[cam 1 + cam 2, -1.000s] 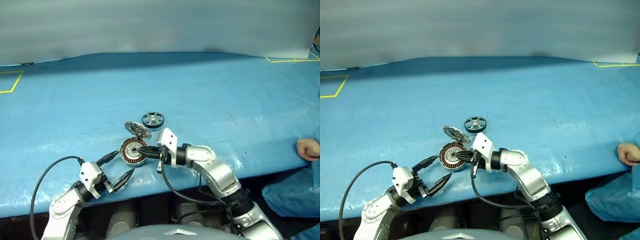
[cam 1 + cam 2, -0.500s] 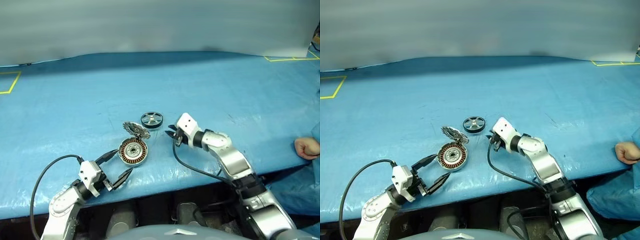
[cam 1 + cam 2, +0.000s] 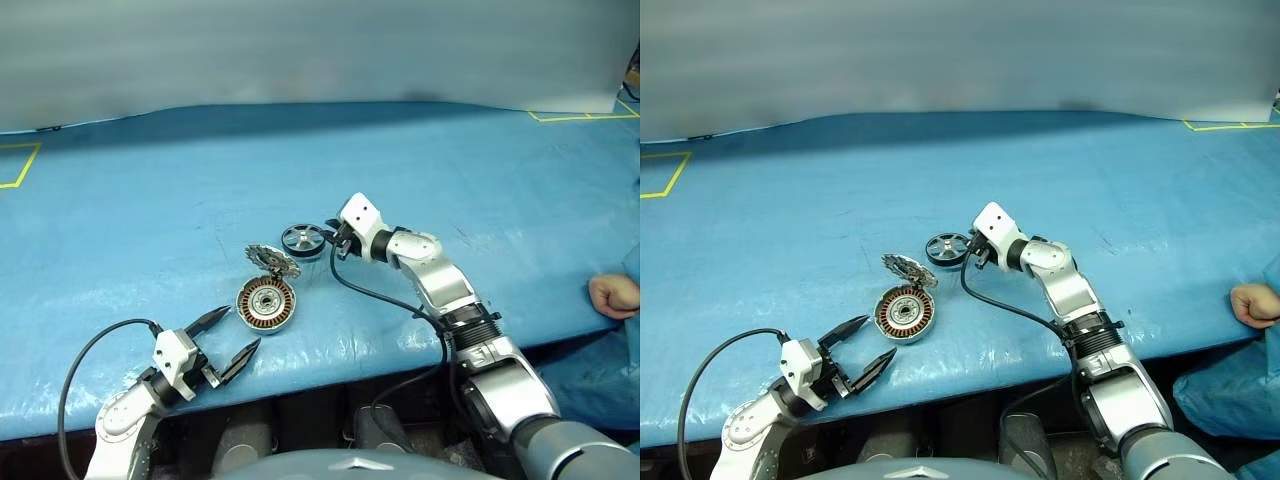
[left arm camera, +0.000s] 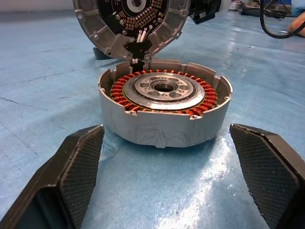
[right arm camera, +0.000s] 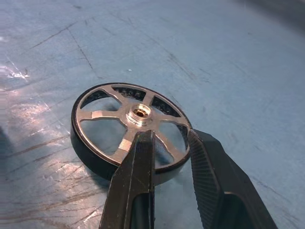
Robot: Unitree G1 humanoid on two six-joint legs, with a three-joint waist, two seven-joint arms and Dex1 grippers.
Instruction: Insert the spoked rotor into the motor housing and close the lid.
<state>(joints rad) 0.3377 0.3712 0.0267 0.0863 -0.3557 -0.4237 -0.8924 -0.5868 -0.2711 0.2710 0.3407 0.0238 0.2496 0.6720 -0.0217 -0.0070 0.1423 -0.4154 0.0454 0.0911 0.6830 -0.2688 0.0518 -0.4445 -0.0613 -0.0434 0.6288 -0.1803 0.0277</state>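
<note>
The spoked rotor (image 3: 303,239) lies flat on the blue table, a dark ring with pale spokes and hub (image 5: 128,128). My right gripper (image 3: 335,243) is at its right side, narrowly open, its two fingers astride the rotor's near rim (image 5: 169,138). The motor housing (image 3: 266,303) sits nearer the table's front, copper windings showing around a silver centre (image 4: 164,107). Its lid (image 3: 273,260) stands tilted up on the far side (image 4: 131,21). My left gripper (image 3: 225,335) hovers wide open just in front of the housing, nothing between its fingers (image 4: 78,164).
The blue table cover (image 3: 420,170) stretches wide, with yellow tape marks at the far left (image 3: 25,165) and far right (image 3: 575,118). A person's hand (image 3: 613,297) rests at the table's right front edge. My right arm's black cable (image 3: 375,300) hangs over the table.
My right gripper has left the housing, swung away to the rotor and parted its fingers a little. The left gripper has stayed put, open.
</note>
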